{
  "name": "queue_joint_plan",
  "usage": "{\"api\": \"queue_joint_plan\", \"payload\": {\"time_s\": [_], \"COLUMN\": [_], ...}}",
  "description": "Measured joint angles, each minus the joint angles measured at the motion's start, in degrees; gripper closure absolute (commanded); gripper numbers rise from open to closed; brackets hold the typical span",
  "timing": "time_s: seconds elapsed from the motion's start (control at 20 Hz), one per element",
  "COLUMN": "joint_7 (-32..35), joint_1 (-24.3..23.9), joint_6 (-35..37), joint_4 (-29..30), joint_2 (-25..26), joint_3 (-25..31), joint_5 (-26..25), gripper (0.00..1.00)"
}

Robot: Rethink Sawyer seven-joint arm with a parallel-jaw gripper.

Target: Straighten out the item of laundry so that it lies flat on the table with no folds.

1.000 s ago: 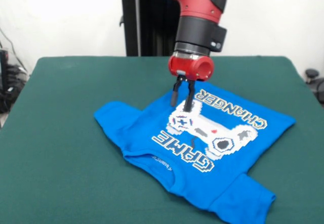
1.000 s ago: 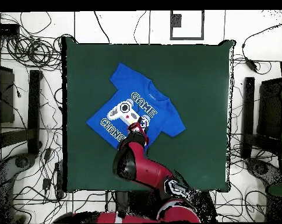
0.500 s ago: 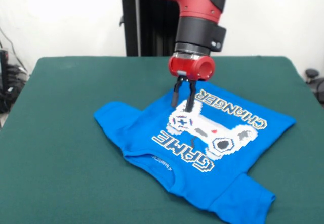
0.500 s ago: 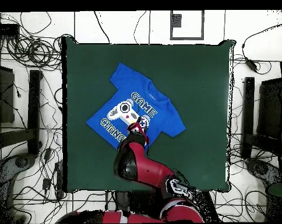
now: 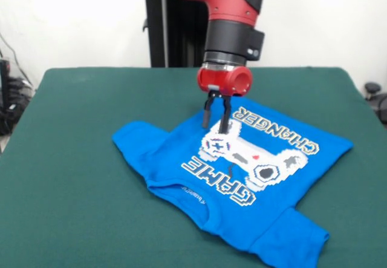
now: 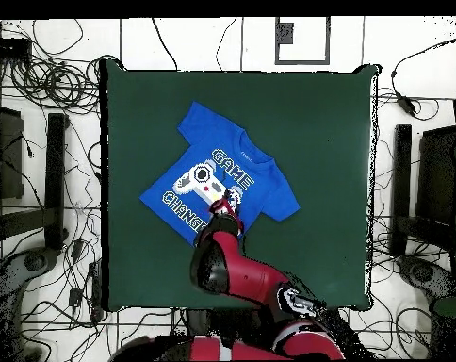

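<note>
The item of laundry (image 5: 172,153), a bright blue T-shirt, lies print side up on the dark green table (image 5: 84,129), with the white controller and "GAME CHANGER" showing. Its collar points to the near left. One sleeve spreads left and another lies at the bottom edge of the front view. Shallow creases run beside the collar. My gripper (image 5: 214,124) is tilted over the shirt's far part, just above the controller print, open with nothing between its fingers. In the overhead view the shirt (image 6: 208,141) sits left of the table's middle, and my red arm (image 6: 222,259) covers its lower edge.
The green table (image 6: 317,141) reaches well beyond the shirt on every side. Cables (image 6: 43,80) and dark stands (image 6: 55,179) lie on the floor round it. A black column (image 5: 169,32) stands behind the arm.
My arm has shifted slightly left in the front view. The shirt has not moved and the fingers keep the same gap.
</note>
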Motion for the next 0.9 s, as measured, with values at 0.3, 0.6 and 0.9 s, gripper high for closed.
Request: {"api": "queue_joint_plan", "payload": {"time_s": [0.3,0.6,0.9], "joint_7": [0.0,0.0,0.0], "joint_1": [-1.5,-3.2,-5.0], "joint_6": [0.2,1.9,3.9], "joint_4": [-0.1,-0.1,-0.1], "joint_2": [-0.1,-0.3,-1.2], "joint_3": [0.0,0.0,0.1], "joint_5": [-1.8,-4.3,-6.4], "gripper": [0.00,0.00,0.00]}}
